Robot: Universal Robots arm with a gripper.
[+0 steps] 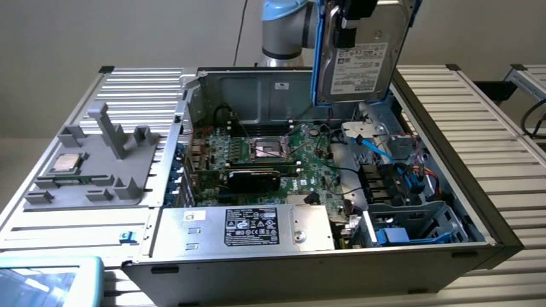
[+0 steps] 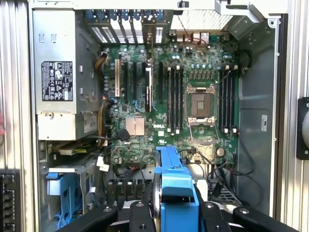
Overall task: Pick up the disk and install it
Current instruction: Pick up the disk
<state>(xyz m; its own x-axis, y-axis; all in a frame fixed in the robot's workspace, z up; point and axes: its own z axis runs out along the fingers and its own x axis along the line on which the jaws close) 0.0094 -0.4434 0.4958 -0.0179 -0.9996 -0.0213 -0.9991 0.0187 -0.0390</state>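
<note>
The disk point(image 1: 360, 67), a silver-grey drive with a white label in a blue carrier frame, hangs upright in the air above the back right part of the open computer case point(image 1: 477, 217). My gripper point(image 1: 350, 25) is shut on the disk's upper end and carries it. In the wrist view the disk's blue carrier edge point(image 2: 176, 186) sticks out between my black fingers point(image 2: 137, 217), with the motherboard point(image 2: 145, 101) far beneath it.
A silver power supply box point(image 1: 247, 227) with a black label fills the left part of the case's front. A drive cage with blue parts point(image 1: 413, 224) stands at the front right. Blue cables point(image 1: 375, 147) cross beneath the disk. A grey fixture point(image 1: 94, 166) holding a small silver chip lies on the exterior view's left.
</note>
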